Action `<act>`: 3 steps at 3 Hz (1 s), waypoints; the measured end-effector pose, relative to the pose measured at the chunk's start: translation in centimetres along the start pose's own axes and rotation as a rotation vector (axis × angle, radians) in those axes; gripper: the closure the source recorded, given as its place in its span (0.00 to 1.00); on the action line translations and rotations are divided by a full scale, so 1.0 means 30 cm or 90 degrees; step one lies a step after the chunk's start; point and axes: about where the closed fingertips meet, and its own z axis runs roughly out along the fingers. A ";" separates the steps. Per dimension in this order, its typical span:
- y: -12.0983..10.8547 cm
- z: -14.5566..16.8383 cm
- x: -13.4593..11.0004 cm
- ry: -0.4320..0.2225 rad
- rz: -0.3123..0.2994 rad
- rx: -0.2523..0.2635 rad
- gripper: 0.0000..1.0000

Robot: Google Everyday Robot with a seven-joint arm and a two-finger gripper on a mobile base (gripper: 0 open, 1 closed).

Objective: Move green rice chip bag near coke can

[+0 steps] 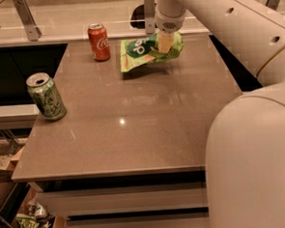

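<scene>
The green rice chip bag [141, 50] is at the far middle of the brown table [133, 121], tilted, with a shadow under it. My gripper [165, 43] comes down from above onto the bag's right part and is opening, one pale finger [164, 41] showing against the bag. The red coke can [99, 42] stands upright just left of the bag, a small gap between them.
A green can [46, 96] with pale lettering stands near the table's left edge. My white arm and body [251, 153] fill the right side. A railing with metal posts [25, 19] runs behind the table. Clutter lies at lower left [28, 222].
</scene>
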 end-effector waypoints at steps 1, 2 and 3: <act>0.004 0.010 -0.001 0.001 -0.001 -0.003 0.59; 0.008 0.020 -0.002 0.002 -0.002 -0.005 0.36; 0.013 0.030 -0.002 0.003 -0.002 -0.008 0.13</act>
